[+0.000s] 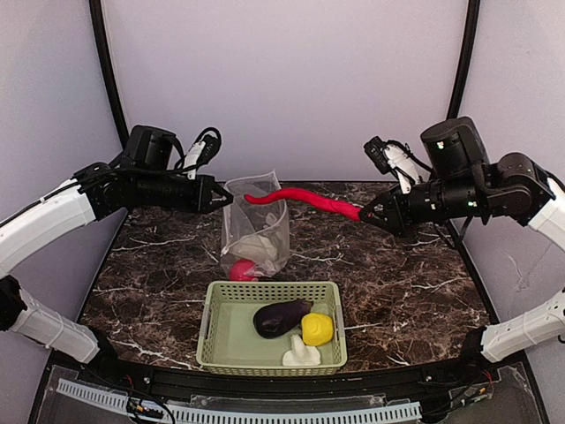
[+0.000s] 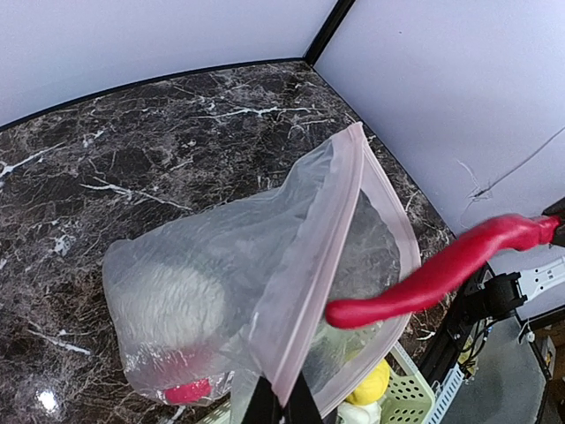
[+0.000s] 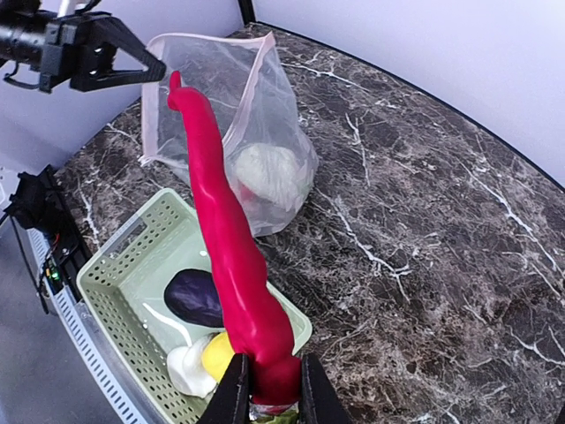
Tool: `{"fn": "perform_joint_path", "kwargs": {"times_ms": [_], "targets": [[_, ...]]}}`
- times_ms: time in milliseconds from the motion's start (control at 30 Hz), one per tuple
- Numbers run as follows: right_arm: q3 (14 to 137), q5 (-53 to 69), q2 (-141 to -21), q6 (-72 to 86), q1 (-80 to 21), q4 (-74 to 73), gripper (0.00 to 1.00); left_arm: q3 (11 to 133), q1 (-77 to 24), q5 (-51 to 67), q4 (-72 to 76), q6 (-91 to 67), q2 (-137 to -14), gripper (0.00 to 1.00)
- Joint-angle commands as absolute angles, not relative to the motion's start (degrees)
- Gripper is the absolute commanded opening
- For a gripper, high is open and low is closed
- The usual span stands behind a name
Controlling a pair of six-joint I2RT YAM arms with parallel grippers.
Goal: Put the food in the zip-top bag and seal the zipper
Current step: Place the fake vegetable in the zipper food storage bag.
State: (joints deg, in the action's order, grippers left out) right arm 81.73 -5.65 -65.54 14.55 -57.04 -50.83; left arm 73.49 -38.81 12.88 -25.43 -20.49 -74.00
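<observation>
The clear zip-top bag (image 1: 258, 230) stands on the table with its mouth held open. My left gripper (image 1: 222, 199) is shut on the bag's pinkish zipper edge (image 2: 309, 265). The white cauliflower (image 1: 258, 246) and the red pepper (image 1: 243, 270) lie inside the bag. My right gripper (image 1: 369, 213) is shut on the thick end of the long red chili (image 1: 300, 200); its tip hangs at the bag's mouth (image 2: 340, 311). The chili also shows in the right wrist view (image 3: 225, 230). The purple eggplant (image 1: 281, 317), yellow pepper (image 1: 317, 329) and white mushroom (image 1: 300, 355) lie in the pale green basket (image 1: 221, 340).
The green basket stands at the table's near edge, just in front of the bag. The marble table (image 1: 397, 283) is bounded by grey walls at the back and sides.
</observation>
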Motion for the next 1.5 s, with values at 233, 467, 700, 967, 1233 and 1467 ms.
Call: {"fn": "perform_joint_path", "kwargs": {"times_ms": [233,467,700,967,1233,1467], "targets": [[94.5,-20.8,-79.0,19.3,-57.8,-62.8,0.09,78.0,-45.9,12.6,-25.6,-18.9,-77.4,0.01],[101.7,-22.5,-86.6,20.2,-59.5,-64.6,0.09,80.5,-48.5,13.9,-24.1,-19.2,-82.3,0.01],[109.4,-19.7,-94.0,20.8,-61.5,-64.5,0.1,81.8,-48.8,14.6,-22.2,-20.2,-85.3,0.01],[121.1,-18.5,-104.5,25.8,-62.0,-69.3,0.11,82.1,-50.0,15.3,-19.8,-21.1,-86.3,0.01],[122.5,-18.8,-108.9,29.0,-62.1,-68.3,0.13,80.0,-50.3,15.9,-16.1,-22.5,-84.9,0.01],[120.6,-17.4,-109.8,31.0,-62.0,-61.4,0.16,76.8,-50.3,16.4,-14.1,-24.7,-83.6,0.01]]}}
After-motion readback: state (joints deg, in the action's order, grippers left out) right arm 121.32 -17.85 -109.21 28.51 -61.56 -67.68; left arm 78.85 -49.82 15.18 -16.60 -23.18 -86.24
